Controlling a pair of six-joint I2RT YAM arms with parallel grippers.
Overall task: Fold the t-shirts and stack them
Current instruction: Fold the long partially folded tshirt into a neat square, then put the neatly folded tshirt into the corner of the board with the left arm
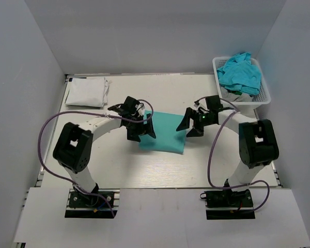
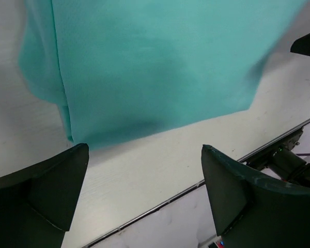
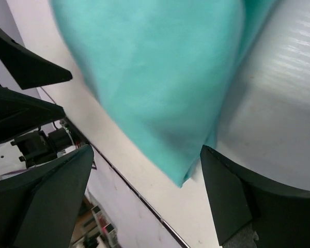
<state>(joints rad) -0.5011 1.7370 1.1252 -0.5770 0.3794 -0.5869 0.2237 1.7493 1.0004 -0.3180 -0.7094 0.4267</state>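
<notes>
Both claws stand apart, holding nothing. At centre frame the left claw (image 1: 142, 134) and right claw (image 1: 188, 129) cover the folded teal t-shirt's (image 1: 165, 137) side edges; the wrist views crop it.

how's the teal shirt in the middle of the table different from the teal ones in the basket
The middle teal shirt is folded into a flat rectangle; the basket shirts are a crumpled heap. The middle teal shirt lies on the table between the open left gripper and right gripper; the basket shirts sit in the white basket at the far right corner. Both look the same teal.
</notes>
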